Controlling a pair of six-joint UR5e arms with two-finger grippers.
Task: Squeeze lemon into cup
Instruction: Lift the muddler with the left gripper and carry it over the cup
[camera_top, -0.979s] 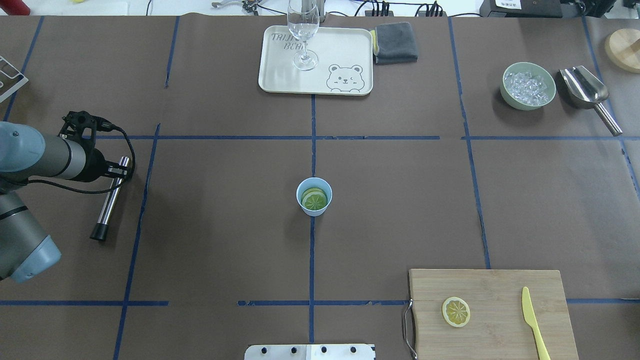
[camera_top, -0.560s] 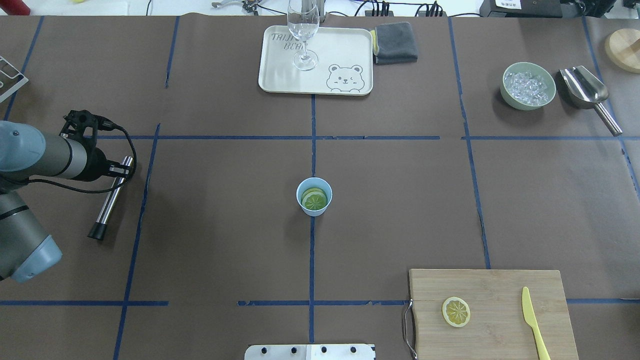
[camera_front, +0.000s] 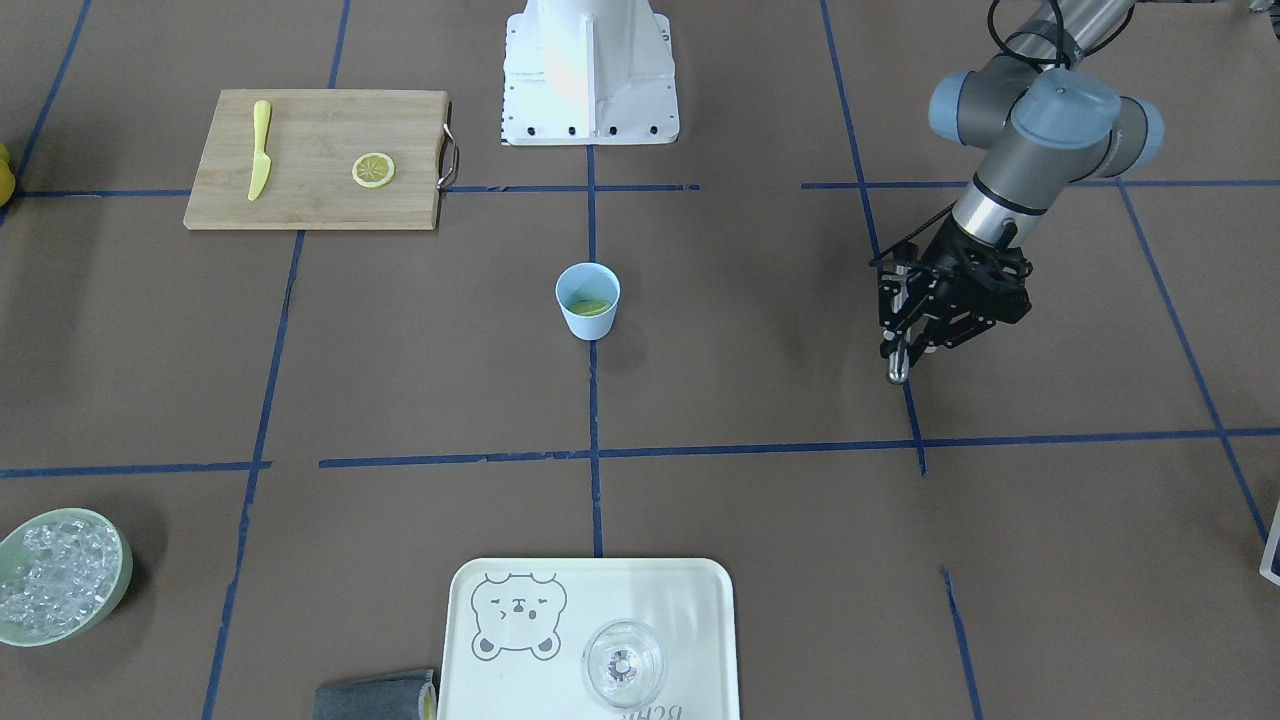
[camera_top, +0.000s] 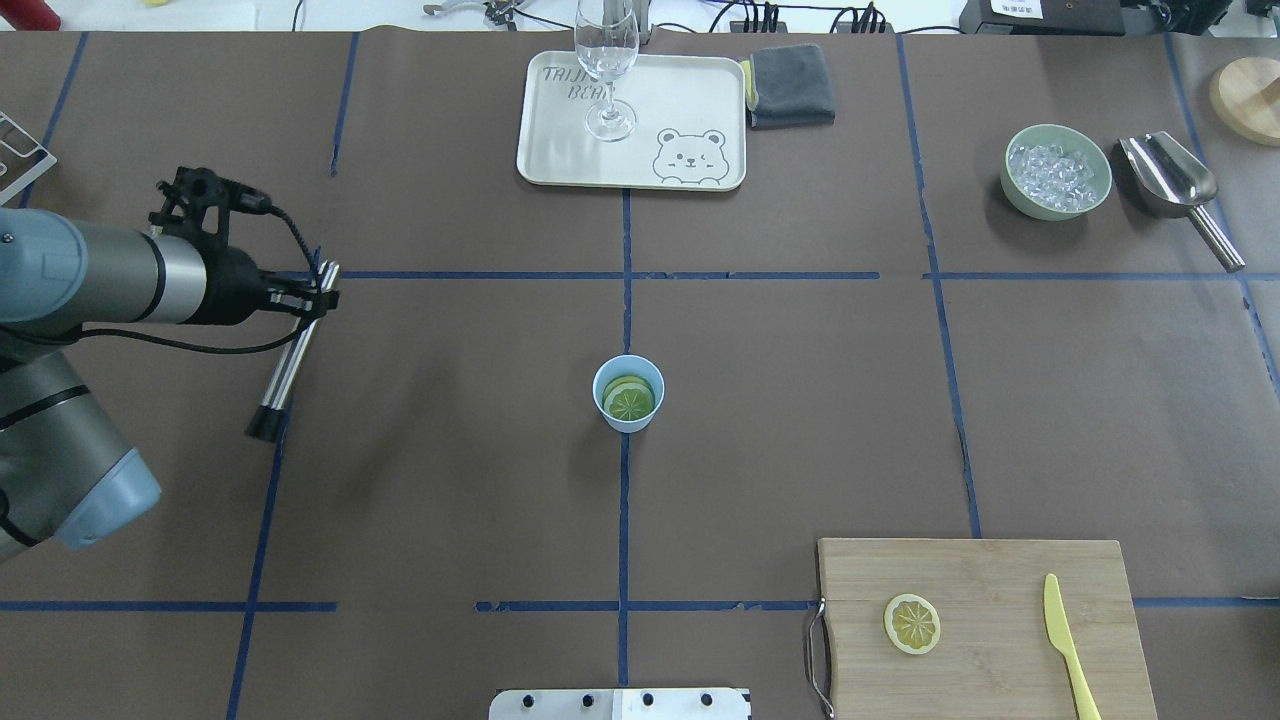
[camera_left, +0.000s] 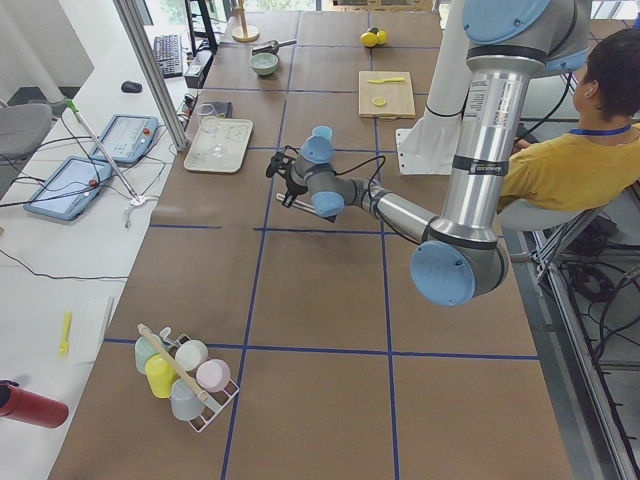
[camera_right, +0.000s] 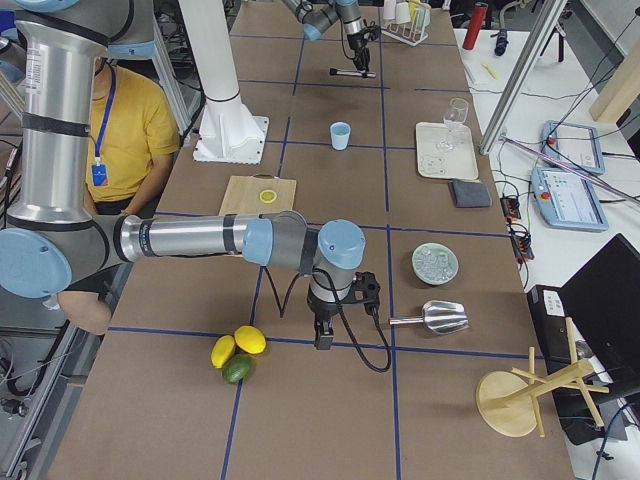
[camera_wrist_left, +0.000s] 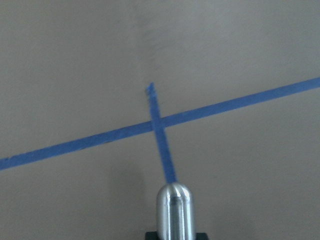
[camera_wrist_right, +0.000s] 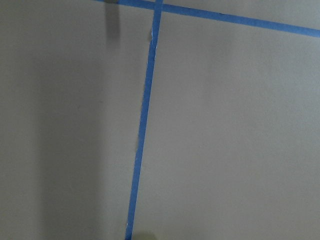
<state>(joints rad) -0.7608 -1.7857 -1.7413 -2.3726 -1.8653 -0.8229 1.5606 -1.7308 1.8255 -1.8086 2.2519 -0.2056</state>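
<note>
The lemon (camera_top: 911, 623) is a yellow slice lying cut face up on the wooden cutting board (camera_top: 1000, 570) at the front right; it also shows in the front-facing view (camera_front: 373, 169). The light-blue cup (camera_top: 628, 392) stands at the table's centre with green citrus slices inside, also in the front-facing view (camera_front: 588, 300). My left gripper (camera_top: 318, 285) is far left of the cup, shut on a steel rod (camera_top: 290, 360) with a black end, held above the table. My right gripper (camera_right: 323, 335) shows only in the exterior right view; it is empty, held above the table, but I cannot tell whether it is open or shut.
A cream tray (camera_top: 680, 100) with a clear glass (camera_top: 607, 70) and a grey cloth (camera_top: 790, 85) sit at the back. A green bowl of ice (camera_top: 1057, 171) and a metal scoop (camera_top: 1175, 185) are back right. A yellow knife (camera_top: 1065, 630) lies on the board.
My left arm has carried the steel rod away from me and to the right, toward the table's middle. The cup and lemon have not moved.
</note>
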